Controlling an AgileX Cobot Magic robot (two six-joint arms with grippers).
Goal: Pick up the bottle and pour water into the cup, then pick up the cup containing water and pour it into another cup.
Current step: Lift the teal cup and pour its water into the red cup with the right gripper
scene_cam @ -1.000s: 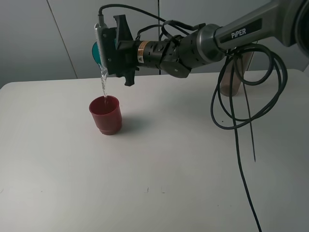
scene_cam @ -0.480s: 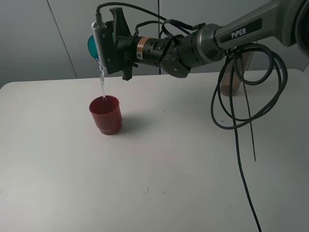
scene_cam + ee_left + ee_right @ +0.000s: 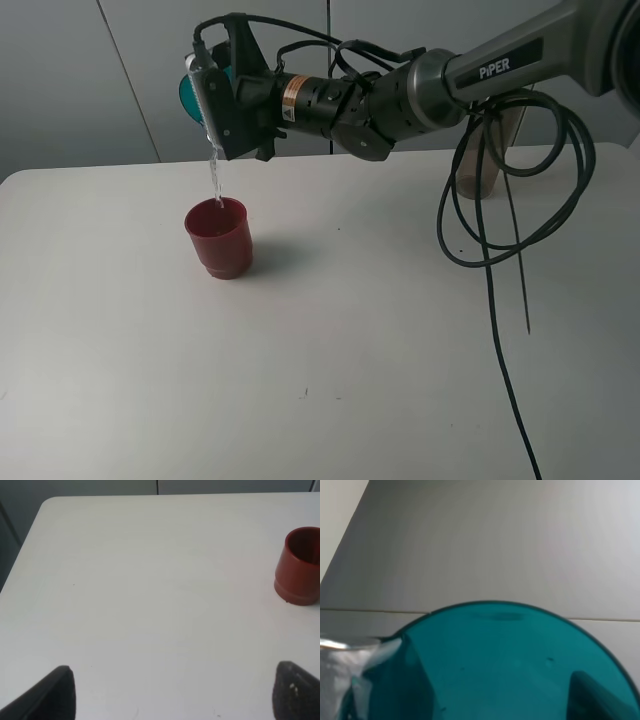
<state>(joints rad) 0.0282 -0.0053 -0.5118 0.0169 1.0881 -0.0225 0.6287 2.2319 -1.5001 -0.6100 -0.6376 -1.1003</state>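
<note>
Right gripper (image 3: 212, 95) is clenched on the teal cup (image 3: 190, 93), held tipped past horizontal, mouth down toward the table. In the right wrist view the cup (image 3: 515, 665) fills the space between the jaws; its open mouth faces the lens, with one dark finger (image 3: 587, 697) visible through the plastic.

What changed over the last second: the wrist rolled further and the gripper with its cup rose slightly and moved a touch away from the red cup side, so the tilt is steeper now. The water stream (image 3: 213, 172) still runs, a thin thread from the cup's lip straight down below the jaws.

Directly beneath the jaws, well apart from them, the red cup (image 3: 219, 237) stands upright on the table (image 3: 350, 330) and the stream lands inside its rim. No puddle shows around it.

Read: this is the late part of the second pour. A steeper tilt with a thin stream suggests the teal cup is nearly drained. How much water is left I cannot tell.

Left gripper (image 3: 172, 690): jaws released, spread wide, nothing between them, hovering above bare table, with the red cup (image 3: 299, 565) off beyond one fingertip.

Farthest from the right jaws, behind the arm's cable loops, the bottle (image 3: 492, 150) stands upright, untouched, its pour apparently done.
</note>
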